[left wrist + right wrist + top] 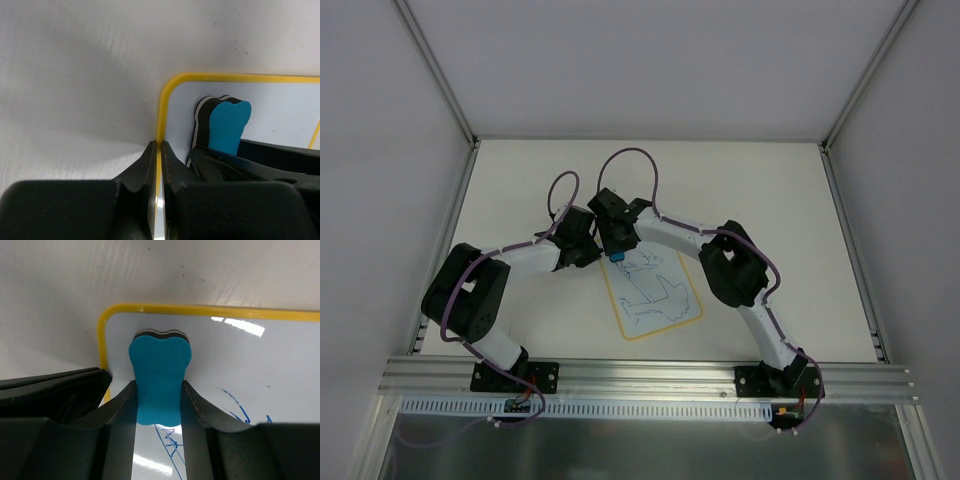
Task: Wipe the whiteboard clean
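The whiteboard (665,312) lies flat mid-table, white with a yellow border and blue scribbles. My right gripper (617,250) is shut on the blue bone-shaped eraser (160,377) and presses it onto the board's far left corner; scribbles (237,407) show just right of it. My left gripper (592,248) is shut with its jaws pressed down on the board's yellow left edge (161,107) near that corner. The eraser (227,125) and the right gripper's fingers show beside it in the left wrist view.
The white table (520,190) is walled by grey panels with metal frame posts (435,70). An aluminium rail (650,375) runs along the near edge by the arm bases. Both arms crowd the board's far left corner.
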